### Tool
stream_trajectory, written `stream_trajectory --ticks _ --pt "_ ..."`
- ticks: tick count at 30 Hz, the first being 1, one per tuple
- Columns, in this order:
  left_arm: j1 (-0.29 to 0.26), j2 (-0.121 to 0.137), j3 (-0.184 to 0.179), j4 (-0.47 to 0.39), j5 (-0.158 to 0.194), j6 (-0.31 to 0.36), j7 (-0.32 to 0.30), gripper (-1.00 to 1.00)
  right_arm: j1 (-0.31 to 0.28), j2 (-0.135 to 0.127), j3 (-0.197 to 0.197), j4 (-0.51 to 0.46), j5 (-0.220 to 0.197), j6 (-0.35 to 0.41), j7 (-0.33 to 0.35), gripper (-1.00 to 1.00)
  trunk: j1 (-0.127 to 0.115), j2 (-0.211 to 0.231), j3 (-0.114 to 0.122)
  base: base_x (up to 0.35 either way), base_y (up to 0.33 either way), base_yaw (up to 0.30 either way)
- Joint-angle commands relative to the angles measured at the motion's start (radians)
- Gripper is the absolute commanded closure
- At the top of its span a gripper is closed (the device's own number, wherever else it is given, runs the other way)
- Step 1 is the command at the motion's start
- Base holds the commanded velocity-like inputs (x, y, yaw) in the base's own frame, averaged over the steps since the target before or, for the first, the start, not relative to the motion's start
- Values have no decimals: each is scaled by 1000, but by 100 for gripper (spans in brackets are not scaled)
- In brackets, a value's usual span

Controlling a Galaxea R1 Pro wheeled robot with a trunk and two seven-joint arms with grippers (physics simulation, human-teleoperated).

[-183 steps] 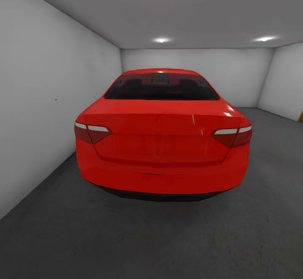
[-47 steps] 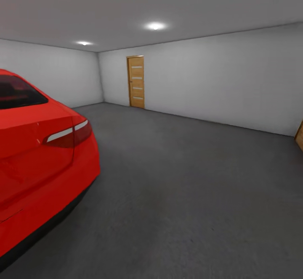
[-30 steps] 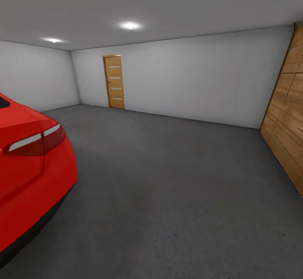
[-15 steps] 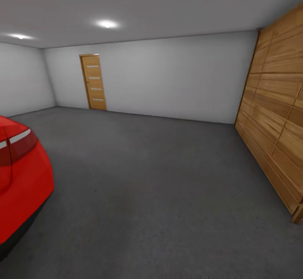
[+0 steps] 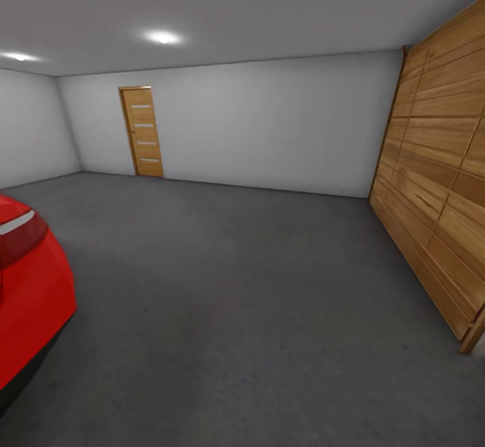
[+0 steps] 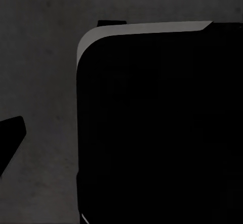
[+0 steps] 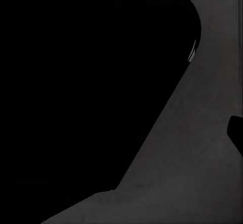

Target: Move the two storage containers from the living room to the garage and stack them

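The garage [image 5: 269, 130] opens out ahead of the robot: white walls, ceiling spotlights [image 5: 162, 37], and the grey concrete floor [image 5: 236, 285] running bare all the way to the far wall. A broad slatted wooden door [image 5: 438, 184] fills the robot's right side, and the tail of the red car [image 5: 27, 299] juts in on its left. A narrow wooden door [image 5: 142, 132] stands in the far wall.

Both wrist cameras look down at that same speckled concrete, each largely blocked by a big black rounded body, probably part of the robot itself. A small dark tip pokes in at the edge of each wrist picture, perhaps a finger, but I cannot tell whether either gripper is spread or pressed together, nor that anything is held.

I can spot no orange-red container in here, on the concrete or by the arms, so I cannot say where they are. My guess is the robot is travelling, with the carrying yet to be done or only partly done. The next move would seem to be driving toward a door, keeping well apart from the car's bumper, to fetch a bin from the living room.
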Motion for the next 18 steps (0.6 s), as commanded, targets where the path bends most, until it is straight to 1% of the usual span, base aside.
stream_trajectory --ticks 1,18 --pt "0 0 1 0 1 -3 0 -100 0 0 4 0 -5 -2 1 -100 0 0 -1 266 0 -1" --pt "0 0 3 0 4 -1 0 -100 0 0 4 0 -4 -2 1 -100 0 0 -1 314 0 0"
